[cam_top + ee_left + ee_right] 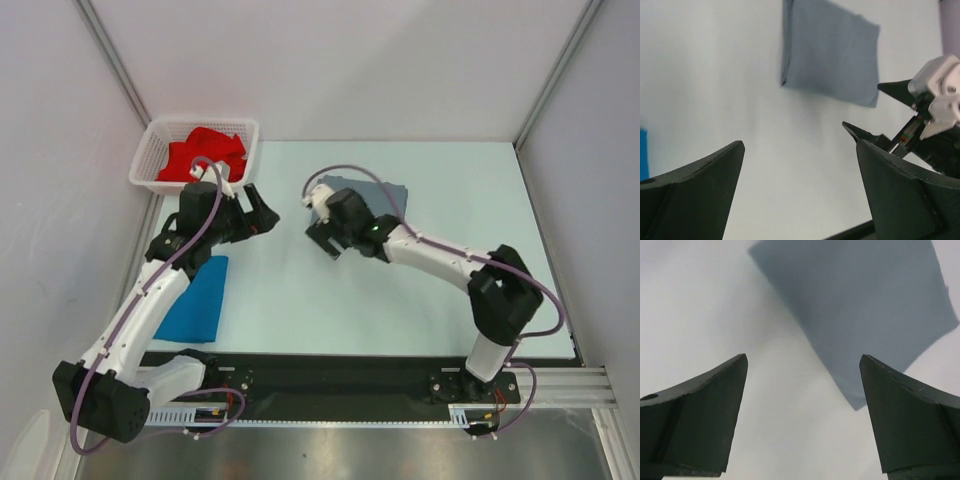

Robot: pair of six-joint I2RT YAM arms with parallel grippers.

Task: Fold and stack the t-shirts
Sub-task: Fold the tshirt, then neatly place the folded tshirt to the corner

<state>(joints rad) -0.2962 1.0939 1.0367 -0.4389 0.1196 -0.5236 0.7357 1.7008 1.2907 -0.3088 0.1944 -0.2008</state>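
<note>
A pale, smooth worktop (330, 300) is seen. A slate grey t-shirt (390, 195), folded into a flat rectangle, is laid on it toward the far side, right of the middle. A bright blue t-shirt (200, 300), also folded flat, is laid by the left edge, well apart from the grey one, and a white mesh basket (148, 160) is set at the far left corner.

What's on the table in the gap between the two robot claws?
Nothing. In the top view, only bare pale table shows between the left end effector and the right end effector.
</note>
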